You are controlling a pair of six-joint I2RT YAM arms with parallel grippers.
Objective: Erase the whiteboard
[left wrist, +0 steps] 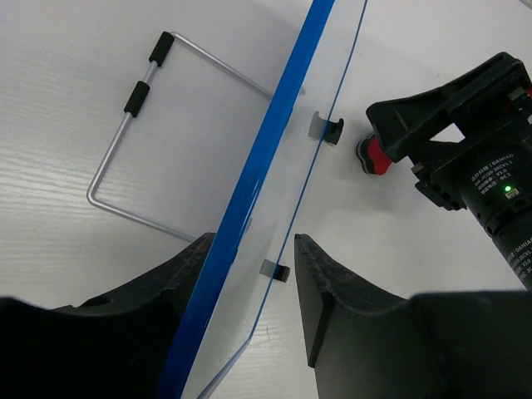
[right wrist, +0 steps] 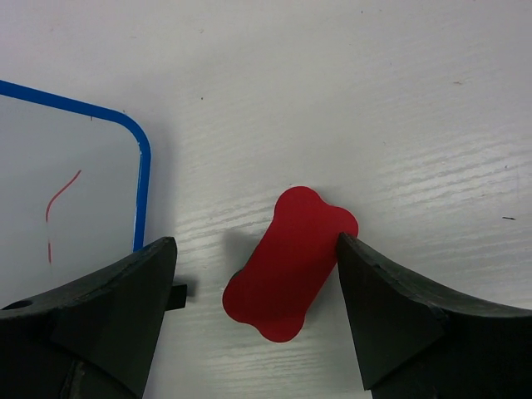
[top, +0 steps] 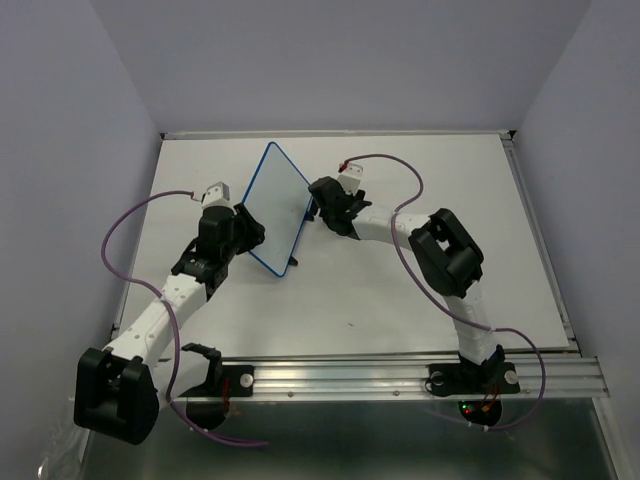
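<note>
The whiteboard [top: 275,210] stands tilted mid-table, glossy and blue-rimmed, with a red scribble [right wrist: 58,204] near its rounded corner. My left gripper [left wrist: 249,241] straddles its edge; I can't tell if it pinches. My right gripper [right wrist: 256,245] gapes empty around the flat, bone-shaped red eraser [right wrist: 291,262]. I'd centre first, then squeeze its waist.

Right claw [right wrist: 256,249] spread wide over the tabletop [right wrist: 374,100]; red eraser [right wrist: 289,264] lies between its fingers, apparently touching one fingertip; whiteboard [right wrist: 75,183] corner at left bears a red stroke [right wrist: 58,204].
</note>
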